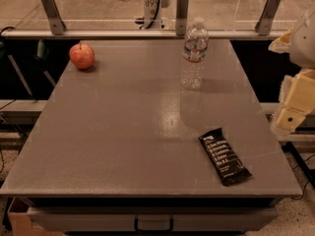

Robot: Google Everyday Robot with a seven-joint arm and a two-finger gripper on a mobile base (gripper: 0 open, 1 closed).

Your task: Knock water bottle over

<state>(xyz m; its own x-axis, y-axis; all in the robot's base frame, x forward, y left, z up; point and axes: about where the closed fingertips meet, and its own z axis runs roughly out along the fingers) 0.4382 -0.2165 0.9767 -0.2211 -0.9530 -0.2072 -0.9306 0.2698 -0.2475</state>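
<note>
The water bottle [194, 53] stands upright at the back centre-right of the grey table [123, 132]. It is clear ribbed plastic with a white cap and a white-and-red label band near the neck. My gripper [291, 113] is at the right edge of the view, pale cream-coloured, beyond the table's right side. It is well apart from the bottle, to its right and nearer the front.
A red apple [81, 56] sits at the back left of the table. A black snack bar wrapper [224, 156] lies at the front right. A metal rail with posts [182, 11] runs behind the table's back edge.
</note>
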